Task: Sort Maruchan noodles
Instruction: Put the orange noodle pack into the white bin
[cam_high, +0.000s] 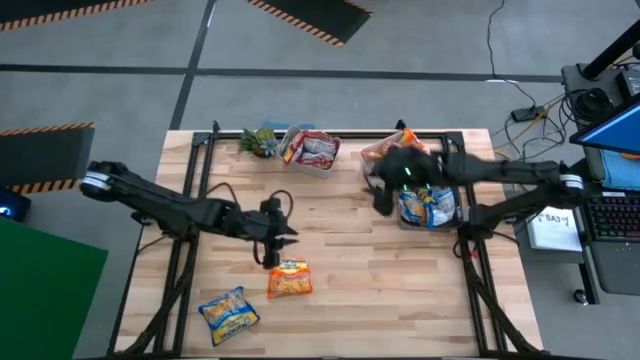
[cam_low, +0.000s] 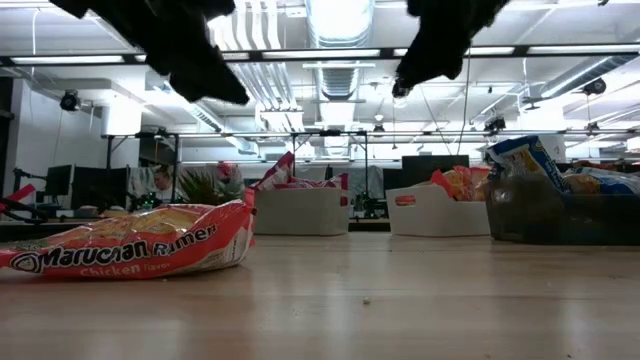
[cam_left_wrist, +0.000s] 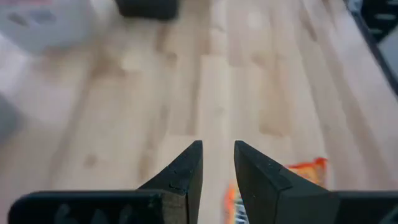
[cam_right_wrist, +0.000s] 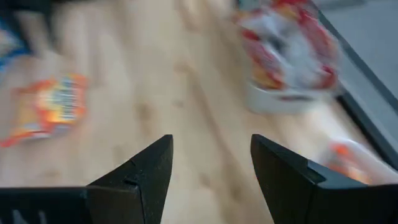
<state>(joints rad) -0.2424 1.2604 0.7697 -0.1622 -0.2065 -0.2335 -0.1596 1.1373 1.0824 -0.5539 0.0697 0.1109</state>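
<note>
An orange-red Maruchan packet (cam_high: 289, 278) (cam_low: 130, 245) lies flat on the table near the middle. A blue-yellow packet (cam_high: 229, 312) lies flat closer to the near edge. My left gripper (cam_high: 277, 240) (cam_left_wrist: 217, 163) hovers just beyond the orange-red packet (cam_left_wrist: 306, 169), slightly open and empty. My right gripper (cam_high: 382, 195) (cam_right_wrist: 211, 162) hangs half open and empty above bare wood, between the tubs. More packets fill three tubs: pink-red ones (cam_high: 314, 148) (cam_right_wrist: 289, 53), orange-red ones (cam_high: 392, 148) and blue-yellow ones (cam_high: 428, 206).
The tubs stand along the far edge and the right side (cam_low: 300, 212) (cam_low: 436, 210) (cam_low: 560, 208). A small green plant (cam_high: 259, 141) sits at the far edge, left of the tubs. Bare wood (cam_high: 350, 300) stretches across the near right part. Black frame rails (cam_high: 480, 280) run beside the table.
</note>
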